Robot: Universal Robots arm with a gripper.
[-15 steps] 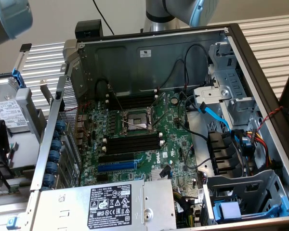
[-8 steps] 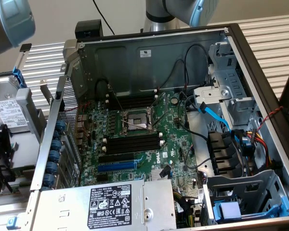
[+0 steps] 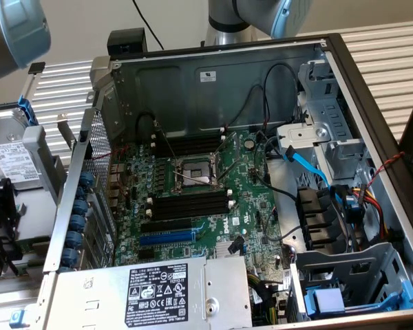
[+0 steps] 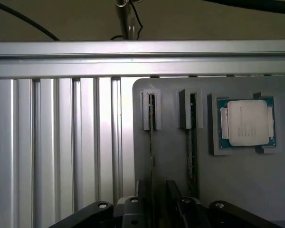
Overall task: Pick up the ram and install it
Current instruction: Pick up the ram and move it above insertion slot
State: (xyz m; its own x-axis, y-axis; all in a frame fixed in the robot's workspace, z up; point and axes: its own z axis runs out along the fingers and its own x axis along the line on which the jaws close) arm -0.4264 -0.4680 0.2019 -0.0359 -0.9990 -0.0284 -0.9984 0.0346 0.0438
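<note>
Wrist view first: the pincer [image 4: 154,194] hangs spread over a grey holder [image 4: 171,161] that lies on a ribbed aluminium table [image 4: 52,152]. The ram [image 4: 152,137] stands on edge in one of the holder's slots (only its thin upper edge shows). Its long axis runs straight away from the pincer towards the grey clip that caps its far end. That is the relation that counts. The near end of the stick passes between the two jaws, one jaw on each flat face, and the gap is far wider than the board, so nothing is pinched. I judge the jaws already squared to it, closing across its thin side rather than along its length.

A second stick [image 4: 193,142] stands parallel in the neighbouring slot, just outside one jaw, and a processor [image 4: 247,122] sits in a pocket beyond it.

In the exterior view the open computer case [image 3: 193,82] fills the middle of the frame. The black memory slots [image 3: 193,203] lie at centre, below the processor socket, with no stick seated in them.
</note>
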